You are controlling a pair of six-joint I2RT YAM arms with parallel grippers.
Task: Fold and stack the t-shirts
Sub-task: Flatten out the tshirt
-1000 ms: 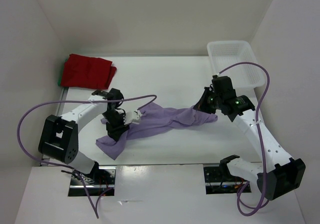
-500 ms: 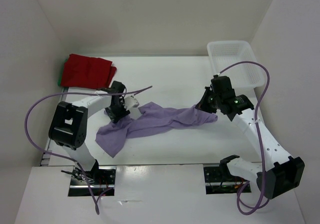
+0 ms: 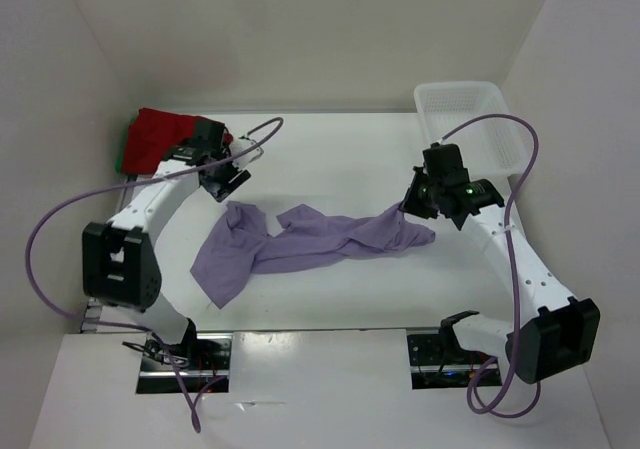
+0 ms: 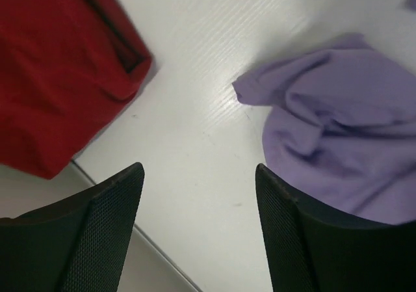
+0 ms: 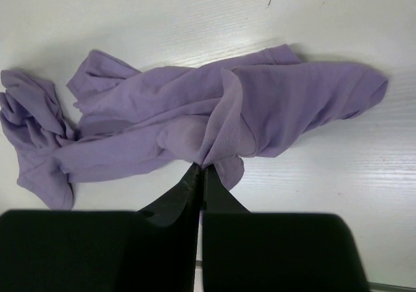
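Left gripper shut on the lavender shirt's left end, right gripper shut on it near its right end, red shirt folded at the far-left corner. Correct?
No: the left gripper is open and empty. The left wrist view shows nothing between its jaws, with the lavender shirt lying beside them. The right gripper is shut on it near its right end, and the red shirt is folded at the far-left corner.

White plastic basket [image 3: 460, 87] stands upright at the far right corner of the table [image 3: 330, 159]. Table surface is white, with faint grain lines.
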